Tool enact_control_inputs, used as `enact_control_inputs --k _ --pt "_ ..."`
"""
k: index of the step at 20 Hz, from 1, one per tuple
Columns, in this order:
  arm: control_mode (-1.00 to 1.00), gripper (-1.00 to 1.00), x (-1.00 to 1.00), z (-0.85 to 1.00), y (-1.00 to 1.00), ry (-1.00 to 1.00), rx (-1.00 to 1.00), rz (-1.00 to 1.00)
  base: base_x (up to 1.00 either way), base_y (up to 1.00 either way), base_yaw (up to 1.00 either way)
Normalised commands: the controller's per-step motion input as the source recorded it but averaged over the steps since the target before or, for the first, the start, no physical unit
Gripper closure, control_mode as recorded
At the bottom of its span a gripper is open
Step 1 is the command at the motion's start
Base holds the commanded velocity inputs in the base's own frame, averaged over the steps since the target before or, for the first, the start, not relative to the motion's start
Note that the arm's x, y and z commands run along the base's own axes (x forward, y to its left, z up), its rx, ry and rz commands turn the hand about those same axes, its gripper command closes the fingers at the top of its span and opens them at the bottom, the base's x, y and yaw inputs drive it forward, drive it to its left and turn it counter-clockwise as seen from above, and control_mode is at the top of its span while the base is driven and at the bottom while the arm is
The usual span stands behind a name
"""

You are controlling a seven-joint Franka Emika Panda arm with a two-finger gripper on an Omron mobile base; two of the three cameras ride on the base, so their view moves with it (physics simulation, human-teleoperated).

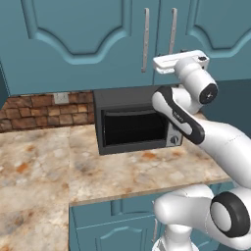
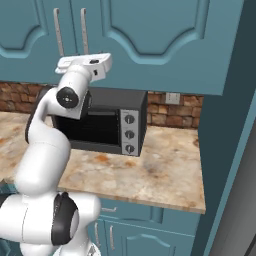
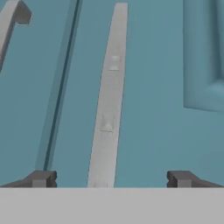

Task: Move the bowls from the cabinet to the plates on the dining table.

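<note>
- Closest in the hand view: two small dark fingers, blocky and matte, spread wide and holding nothing, with the gripper aimed straight at a cupboard door.
- Between those fingers: a long silver bar handle, flat and smooth with two small fixing marks, standing nearer the left finger than the right. Probably lined up this way so the fingers can close across the bar and pull.
- Just beside it, across a dark vertical door seam: the end of a second silver handle, belonging to the neighbouring door.
- Seen from the base cameras: white arm with dark joints, raised high, hand level and pressed close to the cabinet, because the doors must open before anything inside can be reached.
- Cabinet: teal-blue, glossy, with raised arched panels; both doors shut. Bowls presumably behind them, so hidden for now; task judged to be at its opening step.
- Below the arm: a dark boxy microwave with a black glass door and three round knobs on a grey panel, standing on the surface under the cabinet.
- Surface: beige marbled stone blotched rust-orange, polished.
- Farthest back: rough red-brown brick wall with a pale socket plate.
</note>
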Motion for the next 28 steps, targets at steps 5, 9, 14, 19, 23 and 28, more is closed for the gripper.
enact_control_inputs --k 5,9,14,19,23,28 --pt "-1.00 -1.00 0.31 0.00 0.00 0.00 0.00 0.00 0.00 0.00 0.00" --pt "-1.00 -1.00 0.31 0.00 0.00 0.00 0.00 0.00 0.00 0.00 0.00" --pt "-1.00 1.00 0.30 -0.02 0.03 0.00 0.00 0.00 0.00 0.00 0.00" --pt "-1.00 1.00 0.19 -0.08 0.19 -0.01 0.00 0.00 0.00 0.00 0.00" --pt "-1.00 1.00 0.05 -0.12 0.35 -0.05 0.00 0.00 0.00 0.00 0.00" --pt "-1.00 1.00 0.01 -0.12 0.40 -0.04 -0.01 0.00 0.00 0.00 0.00"
